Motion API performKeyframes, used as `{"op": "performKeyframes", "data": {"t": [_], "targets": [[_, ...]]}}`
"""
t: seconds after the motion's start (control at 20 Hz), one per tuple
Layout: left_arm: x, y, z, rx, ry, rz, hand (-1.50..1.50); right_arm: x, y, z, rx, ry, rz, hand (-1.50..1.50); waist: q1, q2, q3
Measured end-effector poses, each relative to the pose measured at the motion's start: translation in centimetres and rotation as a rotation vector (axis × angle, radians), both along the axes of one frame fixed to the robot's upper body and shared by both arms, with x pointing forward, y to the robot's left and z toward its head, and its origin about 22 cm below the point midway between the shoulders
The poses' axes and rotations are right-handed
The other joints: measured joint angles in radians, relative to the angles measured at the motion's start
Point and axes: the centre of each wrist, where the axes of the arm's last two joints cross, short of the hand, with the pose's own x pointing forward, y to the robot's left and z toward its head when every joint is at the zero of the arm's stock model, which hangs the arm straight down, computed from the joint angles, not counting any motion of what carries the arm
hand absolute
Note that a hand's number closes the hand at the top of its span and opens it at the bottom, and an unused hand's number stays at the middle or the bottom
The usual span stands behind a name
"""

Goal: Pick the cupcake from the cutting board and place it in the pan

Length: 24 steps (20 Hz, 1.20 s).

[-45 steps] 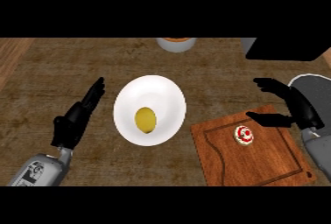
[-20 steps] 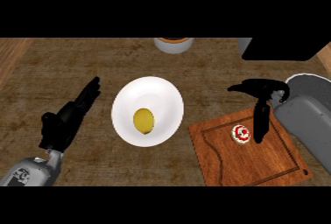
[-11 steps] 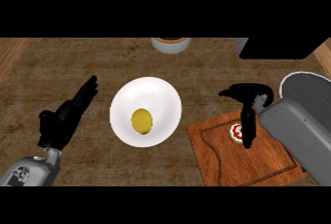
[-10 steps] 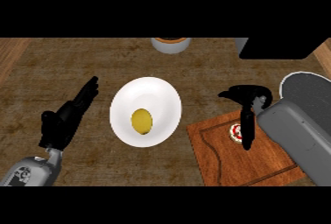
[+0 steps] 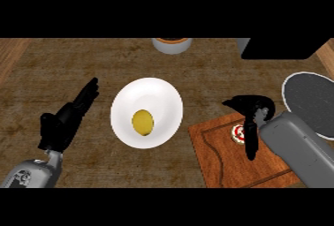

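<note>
Wooden table (image 5: 78,62); cutting board (image 5: 222,163) bears cupcake (image 5: 237,133). Right hand (image 5: 253,114) over cupcake, fingers straight, thumb spread, likely pre-grasp. Pan (image 5: 313,101) right of board; left hand (image 5: 65,121) spread, idle.

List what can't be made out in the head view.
cupcake: right half hidden by right hand; contact unclear.
pan: cut by right edge.
grey container: cut by top edge.
yellow item on plate: too small to identify.
</note>
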Motion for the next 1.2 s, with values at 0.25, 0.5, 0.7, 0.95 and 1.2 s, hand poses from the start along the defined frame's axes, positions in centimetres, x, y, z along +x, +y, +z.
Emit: {"op": "performKeyframes", "data": {"t": [0.25,0.5,0.7,0.95,1.2], "targets": [[0.0,-0.3,-0.2,0.004,0.0,0.003,0.0,-0.4,0.0,-1.1,-0.026,0.0,-0.01,-1.5,0.001,0.001,0.0],[0.0,-0.4,0.1,0.005,-0.003,0.002,0.0,-0.2,-0.3,-2.5,-0.045,0.024,-0.006,1.5,0.003,0.001,0.0],[-0.2,0.1,0.1,0.002,-0.005,-0.003,0.0,-0.4,-0.3,-3.4,-0.039,0.04,0.049,1.5,0.005,-0.001,-0.002],[-0.1,-0.2,0.5,0.002,0.001,0.005,0.0,-1.1,-0.1,-4.2,-0.034,0.046,0.085,1.5,0.004,-0.006,-0.005],[0.1,0.3,0.3,0.003,0.001,0.0,0.0,-1.2,-0.4,-4.2,-0.019,0.028,0.095,1.5,0.003,-0.006,-0.005]]}}
